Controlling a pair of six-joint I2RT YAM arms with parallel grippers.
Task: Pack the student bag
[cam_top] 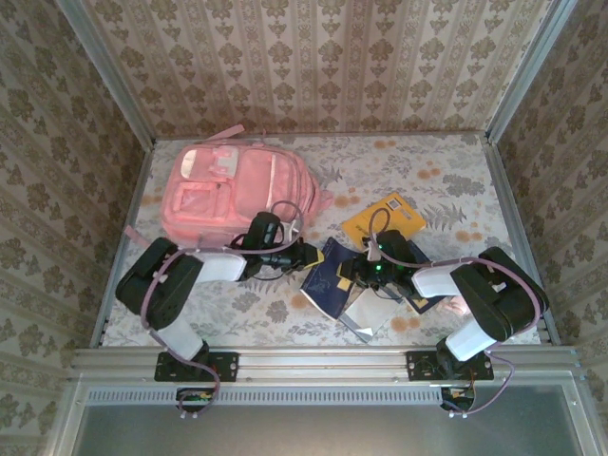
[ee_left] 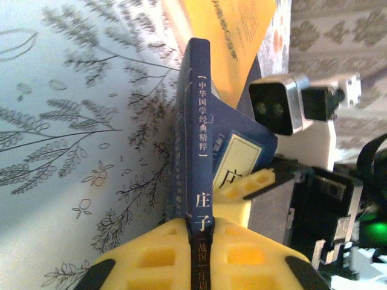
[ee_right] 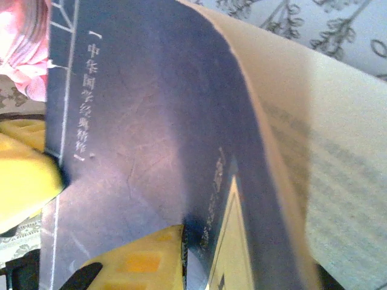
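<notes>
Blurred, cropped student bag point(ee_right: 21, 42), blue book point(ee_right: 151, 133)

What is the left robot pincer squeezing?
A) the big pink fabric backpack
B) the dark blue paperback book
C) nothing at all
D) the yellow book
B: in the left wrist view, the left pincer is shut on the spine of the dark blue paperback book.

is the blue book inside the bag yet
No, the blue book is outside the bag, just to its right in the top view.
</notes>
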